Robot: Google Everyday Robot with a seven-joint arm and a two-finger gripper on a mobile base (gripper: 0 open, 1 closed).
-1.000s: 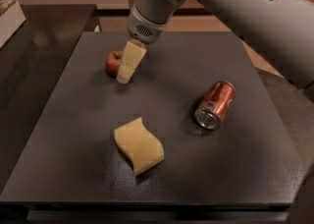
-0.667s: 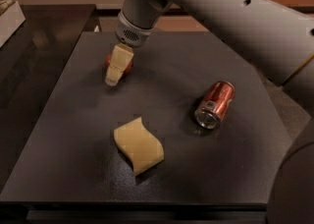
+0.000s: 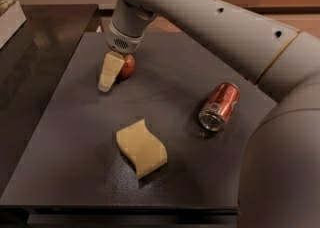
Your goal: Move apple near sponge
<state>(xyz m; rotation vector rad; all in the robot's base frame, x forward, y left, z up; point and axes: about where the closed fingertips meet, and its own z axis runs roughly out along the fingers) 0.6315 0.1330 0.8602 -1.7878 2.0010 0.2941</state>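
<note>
The small red apple (image 3: pixel 127 66) sits on the dark tabletop (image 3: pixel 65 137) at the back left. My gripper (image 3: pixel 112 73), pale yellow and blocky, hangs from the grey arm and is down at table level. It is against the apple's left side and covers part of it. The flat pale-yellow sponge (image 3: pixel 141 147) with wavy edges lies nearer the front, well apart from the apple and the gripper.
A red-copper soda can (image 3: pixel 219 107) lies on its side at the right of the table. My large grey arm (image 3: pixel 210 27) spans the upper right of the view. A pale box (image 3: pixel 9 14) stands off the table at the far left.
My gripper has moved left across the apple: it was on the apple's right side, and now the apple shows on its right. The sponge and the can have not moved.
</note>
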